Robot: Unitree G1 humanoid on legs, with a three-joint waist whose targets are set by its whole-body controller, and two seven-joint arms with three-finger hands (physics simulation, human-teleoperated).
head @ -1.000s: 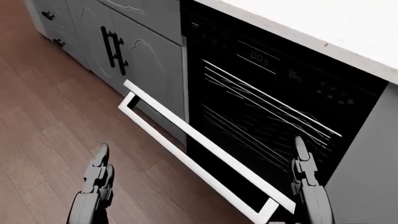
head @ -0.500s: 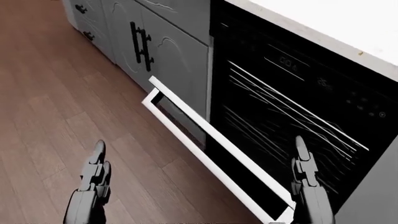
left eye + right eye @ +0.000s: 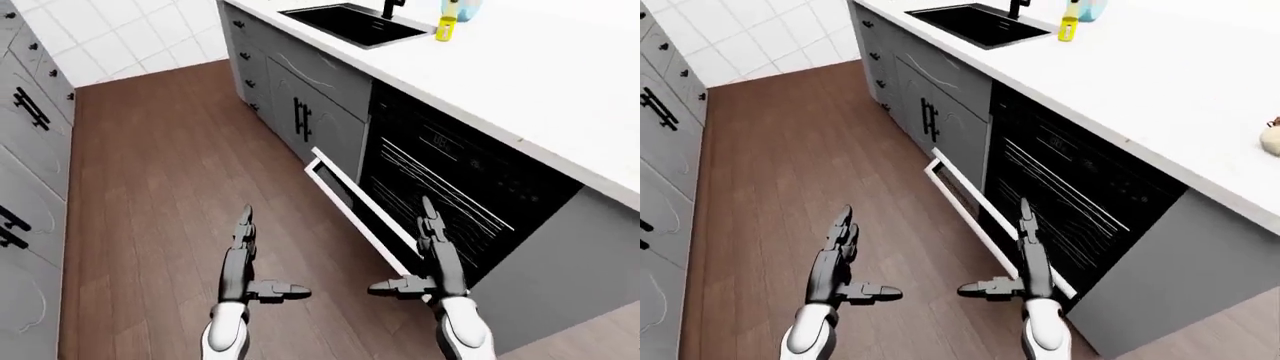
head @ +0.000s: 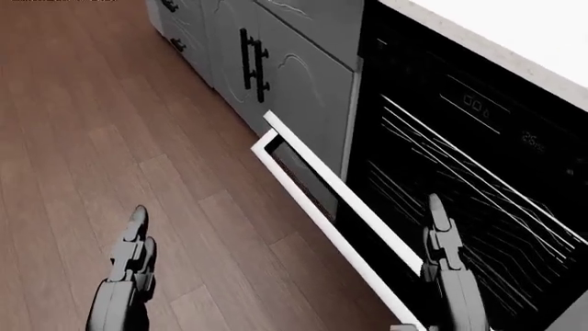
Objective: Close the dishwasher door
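Meanwhile the view shifted; dishwasher door (image 4: 340,214) (still open) sits further right.

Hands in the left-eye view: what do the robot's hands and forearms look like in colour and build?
Both the left hand and right hand are dark grey, with slim jointed fingers. Each wrist joins a glossy white rounded forearm shell. No cables or markings show.

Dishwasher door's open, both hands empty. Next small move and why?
Probably keep shifting the body left, hands held as they are, before reaching for the door. The door hangs open with the racks exposed; the right hand hovers open right beside it, touching nothing, while the left hand is out over bare floor.
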